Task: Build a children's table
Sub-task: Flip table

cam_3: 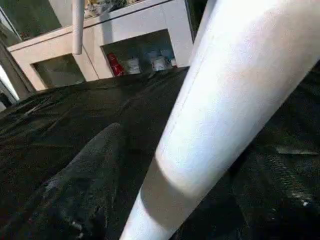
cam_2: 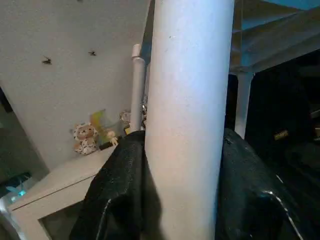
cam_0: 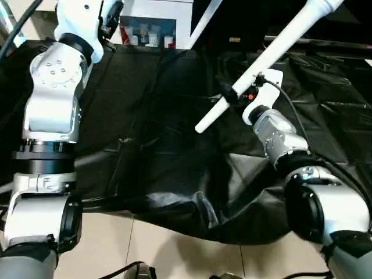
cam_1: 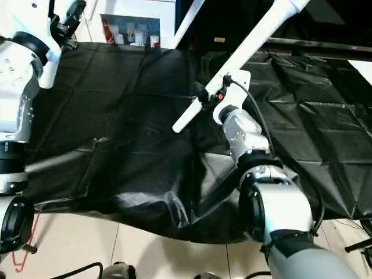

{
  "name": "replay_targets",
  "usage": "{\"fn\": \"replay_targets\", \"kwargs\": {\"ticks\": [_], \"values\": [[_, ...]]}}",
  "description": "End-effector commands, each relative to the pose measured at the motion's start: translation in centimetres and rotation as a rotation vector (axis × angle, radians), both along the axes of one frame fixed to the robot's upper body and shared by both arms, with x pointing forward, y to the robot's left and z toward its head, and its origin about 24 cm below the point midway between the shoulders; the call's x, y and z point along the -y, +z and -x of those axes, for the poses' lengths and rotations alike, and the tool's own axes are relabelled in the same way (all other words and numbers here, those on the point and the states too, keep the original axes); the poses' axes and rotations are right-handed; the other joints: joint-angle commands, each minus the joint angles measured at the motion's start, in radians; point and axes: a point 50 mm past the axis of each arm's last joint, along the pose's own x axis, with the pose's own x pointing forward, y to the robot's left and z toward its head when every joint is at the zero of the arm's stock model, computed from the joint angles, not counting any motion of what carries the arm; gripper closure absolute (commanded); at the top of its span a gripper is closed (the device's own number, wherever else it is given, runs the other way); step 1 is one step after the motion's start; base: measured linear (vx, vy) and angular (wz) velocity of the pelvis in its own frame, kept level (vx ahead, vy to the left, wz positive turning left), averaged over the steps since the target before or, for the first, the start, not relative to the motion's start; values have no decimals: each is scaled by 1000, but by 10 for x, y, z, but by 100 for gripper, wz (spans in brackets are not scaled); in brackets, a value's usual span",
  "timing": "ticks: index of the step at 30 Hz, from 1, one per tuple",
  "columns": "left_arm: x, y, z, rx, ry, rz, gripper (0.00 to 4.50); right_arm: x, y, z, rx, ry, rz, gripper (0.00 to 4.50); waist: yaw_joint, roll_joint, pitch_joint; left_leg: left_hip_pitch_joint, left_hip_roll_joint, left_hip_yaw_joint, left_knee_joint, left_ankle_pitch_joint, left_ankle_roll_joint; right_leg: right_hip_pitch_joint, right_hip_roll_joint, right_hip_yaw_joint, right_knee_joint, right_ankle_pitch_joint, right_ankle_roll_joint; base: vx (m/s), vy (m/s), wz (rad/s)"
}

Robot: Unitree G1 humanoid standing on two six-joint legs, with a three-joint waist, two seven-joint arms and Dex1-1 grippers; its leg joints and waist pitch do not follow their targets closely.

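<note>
- I see a plain white table leg (cam_0: 264, 61) between the right gripper's (cam_0: 233, 93) black fingers, no pattern on it.
- Beneath those jaws, the sheet (cam_0: 163, 145) is glossy black, creased into a faint grid.
- My forearms (cam_0: 52, 93) are silver with black joint rings.
- A small orange-red mark (cam_0: 251, 96) sits just behind the right jaws.
- Another white leg (cam_2: 190, 115) lies between the left gripper's (cam_2: 185, 200) black fingers.
- Beyond the jaws, the cabinet (cam_3: 140, 30) is white, with red and pale items (cam_3: 142, 64) inside.
- The floor tiles (cam_0: 145, 250) are beige.
</note>
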Motion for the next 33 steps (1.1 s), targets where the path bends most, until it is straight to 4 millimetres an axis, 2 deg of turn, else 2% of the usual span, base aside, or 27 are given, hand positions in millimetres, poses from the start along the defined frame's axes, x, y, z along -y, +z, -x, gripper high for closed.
{"fn": "replay_targets", "kwargs": {"ticks": [1, 4, 6, 8, 11, 15, 17, 18, 20, 23, 25, 29, 30, 33], "values": [[8, 0, 6, 11, -55, -13, 277, 4, 12, -4, 34, -15, -15, 156, 10, -8, -108, 33, 25, -5, -33, 129, 124, 81, -56, 33, -16, 283, -310, 0, 0, 0], [7, -1, 7, 5, -52, -14, 277, 5, 12, -4, 24, -28, -10, 162, 10, -6, -108, 33, 25, -5, -31, 142, 137, 76, -54, 32, -14, 289, -315, 0, 0, 0], [7, -3, 8, 1, -52, -17, 278, 5, 12, -5, 18, -35, -5, 194, 10, -6, -108, 33, 25, -5, -30, 149, 142, 75, -53, 31, -13, 295, -318, 0, 0, 0], [7, -4, 8, -2, -53, -19, 278, 5, 13, -5, 18, -36, -3, 201, 9, -5, -108, 34, 26, -5, -29, 149, 143, 74, -53, 31, -13, 295, -322, 0, 0, 0], [6, -7, 10, -7, -52, -23, 278, 4, 15, -7, 25, -53, 29, 239, 9, -5, -109, 34, 25, -4, -27, 158, 145, 74, -53, 31, -11, 297, -322, 0, 0, 0], [4, -9, 12, 19, -51, -21, 278, 0, 24, -8, 81, -47, 114, 260, 8, -10, -107, 32, 25, -4, -28, 148, 147, 75, -55, 32, -12, 288, -317, 0, 0, 0], [4, -12, 14, 36, -51, -8, 279, -2, 28, -9, 115, -50, 142, 262, 5, -8, -107, 32, 25, -3, -28, 144, 147, 74, -54, 31, -12, 282, -315, 0, 0, 0], [3, -16, 17, 62, -51, 1, 281, -4, 34, -9, 157, -60, 150, 262, 2, -11, -106, 32, 25, -2, -29, 138, 146, 74, -54, 32, -14, 277, -315, 0, 0, 0], [5, -26, 22, 98, -42, -20, 282, -4, 41, -10, 210, -81, 153, 265, 0, -9, -108, 31, 27, -3, -29, 130, 147, 75, -56, 32, -13, 278, -313, 0, 0, 0], [5, -35, 27, 128, -19, -31, 283, -4, 45, -9, 256, -105, 166, 269, -2, -8, -112, 32, 26, -3, -24, 161, 163, 71, -50, 30, -8, 303, -309, 0, 0, 0], [5, -37, 30, 152, -9, -33, 285, -4, 47, -9, 275, -111, 157, 272, -2, -7, -113, 31, 26, -4, -19, 184, 170, 67, -48, 30, -4, 321, -311, 0, 0, 0], [5, -39, 36, 221, 19, -51, 285, -6, 54, -8, 334, -109, 162, 274, -2, -10, -110, 29, 28, -3, -17, 161, 173, 63, -48, 31, -3, 299, -308, 0, 0, 0], [4, -39, 37, 244, 27, -51, 285, -7, 55, -8, 349, -107, 161, 275, -2, -16, -110, 29, 28, -2, -16, 165, 174, 63, -47, 32, -2, 305, -308, 0, 0, 0], [4, -39, 39, 274, 43, -55, 285, -8, 57, -7, 367, -106, 160, 280, 3, -11, -113, 32, 29, -4, -12, 185, 172, 60, -46, 30, 4, 329, -307, 0, 0, 0]]}}
